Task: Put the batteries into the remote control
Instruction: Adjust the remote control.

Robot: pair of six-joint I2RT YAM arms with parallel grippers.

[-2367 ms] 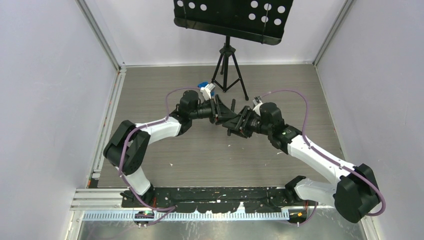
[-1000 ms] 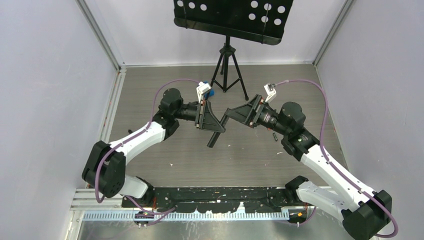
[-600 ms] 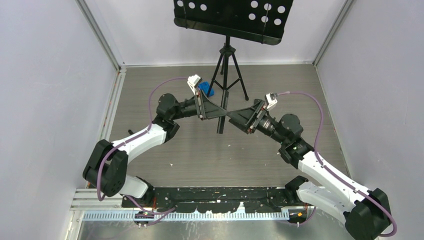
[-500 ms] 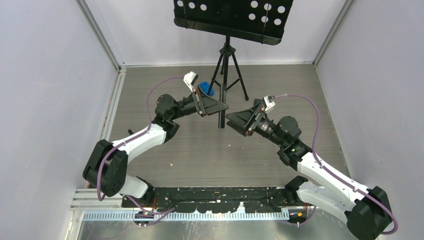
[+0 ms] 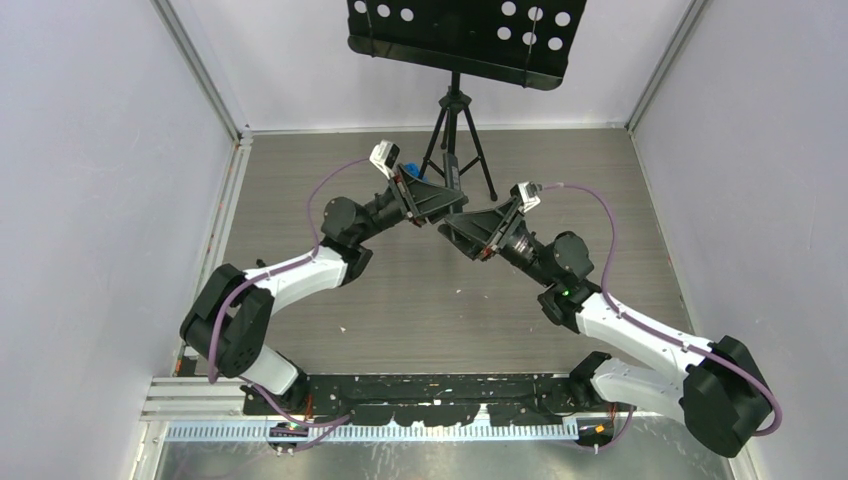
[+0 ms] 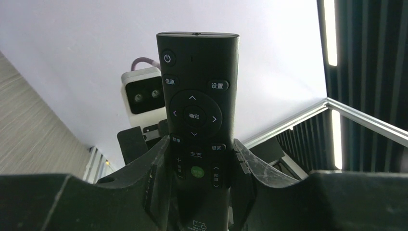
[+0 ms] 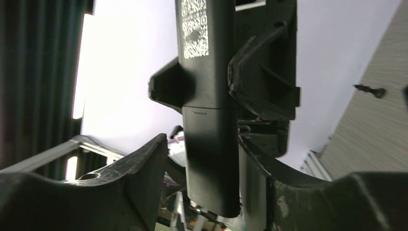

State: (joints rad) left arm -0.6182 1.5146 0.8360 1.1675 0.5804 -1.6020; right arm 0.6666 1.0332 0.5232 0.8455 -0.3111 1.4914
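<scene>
Left wrist view: left gripper [image 6: 199, 149] clamped on remote control [image 6: 197, 86]; right gripper [image 7: 202, 144] part-open, fingers [image 7: 142, 175] flanking its back, ungripped.

— Count by kind, nearest the jaws first?
— One remote control [image 6: 197, 96], flanked by two grippers: left gripper [image 6: 199, 161], right gripper [image 7: 202, 159].
— Loose on the table [image 5: 400, 300]?
— One small dark piece [image 7: 368, 90], off to the left gripper's side; too small to name.
— Farther out?
— One music stand [image 5: 460, 45] beyond both grippers, one blue object [image 5: 409, 177] beside the left gripper.
</scene>
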